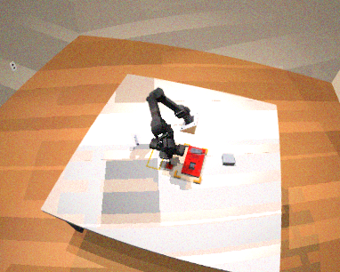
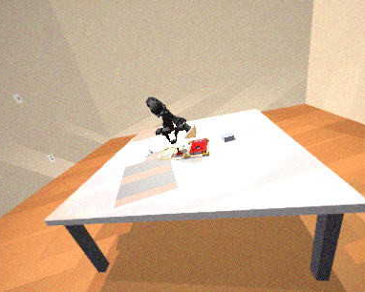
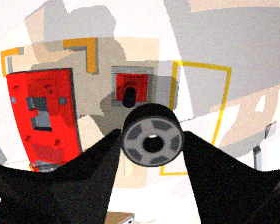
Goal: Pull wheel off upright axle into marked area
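The wheel (image 3: 152, 127), black with a grey spoked face, is between the fingertips in the wrist view. My gripper (image 3: 152, 136) (image 2: 173, 140) (image 1: 166, 157) is shut on it. The black upright axle (image 3: 129, 97) stands on a red base (image 3: 141, 81) (image 1: 169, 166). Its tip shows clear of the wheel, which is off the axle and held above the table. The marked area, a yellow outline (image 3: 201, 65) (image 1: 153, 168) (image 2: 166, 159), lies to the right of the base in the wrist view; part of its left line is hidden by the wheel and finger.
A red panel (image 1: 198, 161) (image 2: 198, 147) (image 3: 60, 125) with orange corner brackets (image 3: 91, 56) lies on the other side of the base. A grey block (image 1: 229, 159) (image 2: 228, 138) is farther out on that side. A tan wedge-like object (image 1: 190, 131) is behind the panel, near the arm.
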Motion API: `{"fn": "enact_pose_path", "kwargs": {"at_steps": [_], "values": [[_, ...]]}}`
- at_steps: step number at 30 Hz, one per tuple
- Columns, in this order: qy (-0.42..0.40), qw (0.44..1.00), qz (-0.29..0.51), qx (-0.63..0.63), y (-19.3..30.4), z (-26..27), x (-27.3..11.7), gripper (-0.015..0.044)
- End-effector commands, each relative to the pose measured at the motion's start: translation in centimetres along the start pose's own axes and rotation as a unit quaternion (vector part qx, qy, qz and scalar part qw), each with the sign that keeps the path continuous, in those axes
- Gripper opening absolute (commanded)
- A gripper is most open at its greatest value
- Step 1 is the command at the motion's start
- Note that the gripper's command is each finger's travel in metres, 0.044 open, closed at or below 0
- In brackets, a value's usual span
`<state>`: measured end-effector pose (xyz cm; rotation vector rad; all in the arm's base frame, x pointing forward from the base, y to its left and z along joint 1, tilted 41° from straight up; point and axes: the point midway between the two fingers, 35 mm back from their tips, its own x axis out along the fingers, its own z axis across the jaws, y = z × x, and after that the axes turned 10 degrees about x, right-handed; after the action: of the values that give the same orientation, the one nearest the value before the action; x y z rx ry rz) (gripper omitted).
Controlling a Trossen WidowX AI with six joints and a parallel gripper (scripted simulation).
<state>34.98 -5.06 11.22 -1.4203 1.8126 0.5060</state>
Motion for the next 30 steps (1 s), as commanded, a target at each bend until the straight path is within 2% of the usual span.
{"fn": "enact_pose_path", "kwargs": {"at_steps": [1,22,30], "values": [[0.002,1.0,0.0,-0.003,0.6,-1.5,-0.1,0.0],[0.002,1.0,0.001,-0.002,3.6,-7.7,-0.6,0.0],[0.003,1.0,0.001,-0.002,3.9,-8.1,-0.2,0.0]]}}
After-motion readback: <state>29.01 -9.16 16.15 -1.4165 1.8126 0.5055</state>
